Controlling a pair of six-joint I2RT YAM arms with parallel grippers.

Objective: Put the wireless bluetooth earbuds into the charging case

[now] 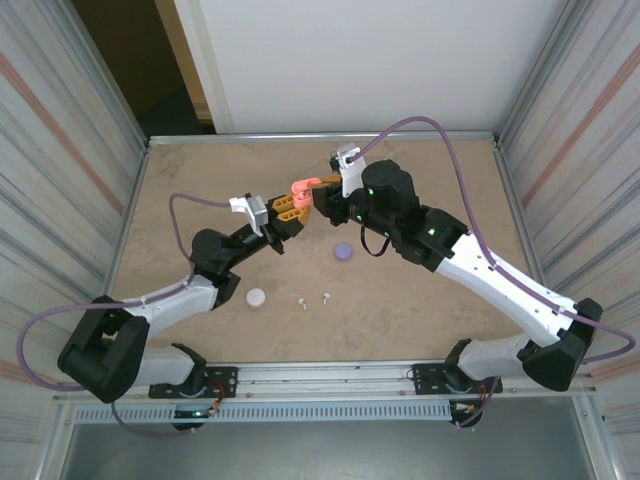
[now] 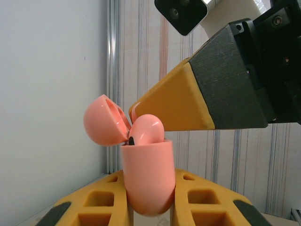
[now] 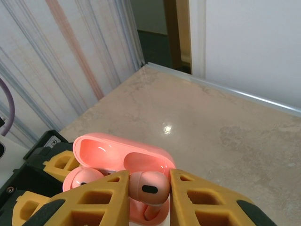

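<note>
Two white earbuds (image 1: 326,297) overhead, coral earbud (image 3: 146,187) at open case (image 2: 148,181) in wrist views

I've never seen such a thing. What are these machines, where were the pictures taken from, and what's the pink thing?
Two robot arms are bolted to a table, each ending in a two-finger gripper. One picture looks down from above; the others come from cameras on the wrists. The left gripper holds a pink charging case, lid open. The right gripper pinches a pink earbud at its mouth. On the table lie a purple case, a white case and two white earbuds.
</note>
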